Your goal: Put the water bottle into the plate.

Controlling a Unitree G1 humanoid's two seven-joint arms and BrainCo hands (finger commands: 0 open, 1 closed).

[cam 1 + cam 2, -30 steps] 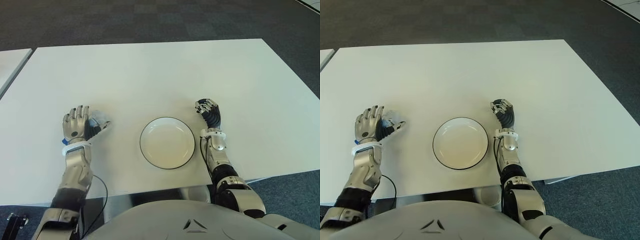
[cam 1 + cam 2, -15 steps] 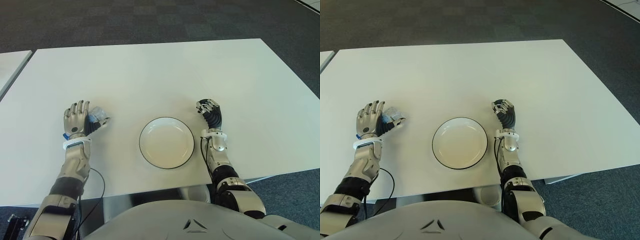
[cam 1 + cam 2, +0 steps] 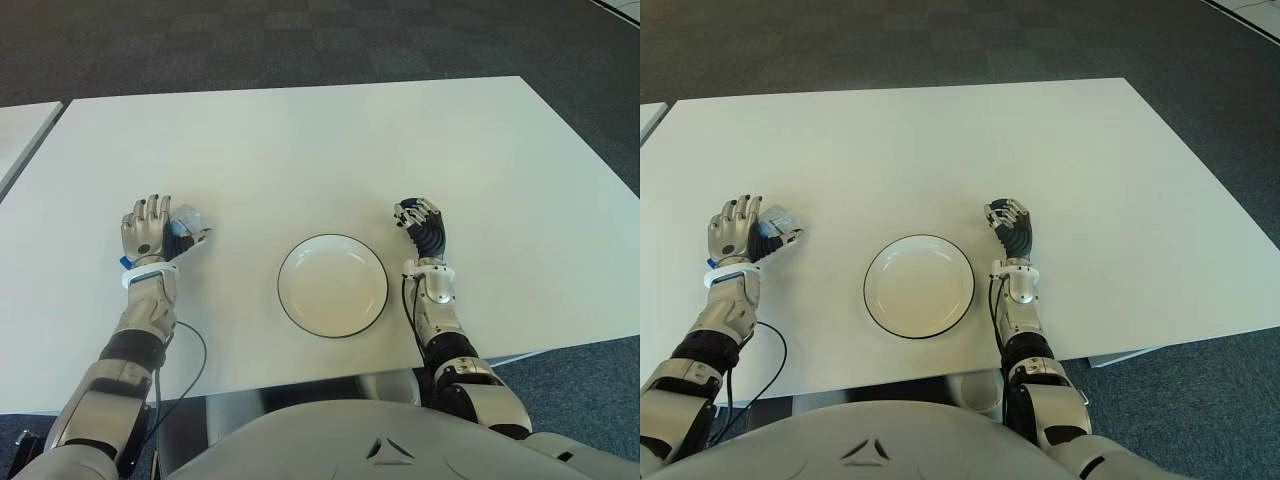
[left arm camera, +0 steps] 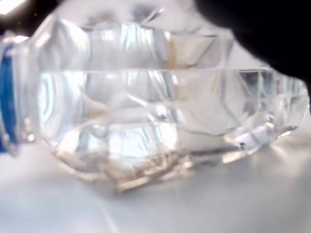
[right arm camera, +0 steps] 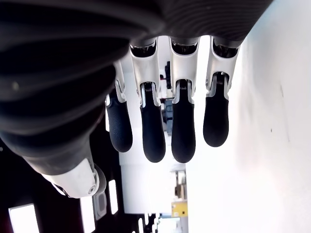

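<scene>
1. Left hand (image 3: 146, 233) at the table's (image 3: 300, 150) left side, fingers still mostly open beside the bottle (image 3: 187, 222), not yet wrapped round it.
2. Bottle is clear with a blue cap (image 4: 6, 92), lying on its side in the left wrist view, low at the tabletop; contact unclear.
3. Plate (image 3: 333, 285) sits near the front edge, well right of the bottle, between the hands.
4. Right hand (image 3: 421, 225) just right of the plate, fingers (image 5: 153, 136) loosely curled, holding nothing.
</scene>
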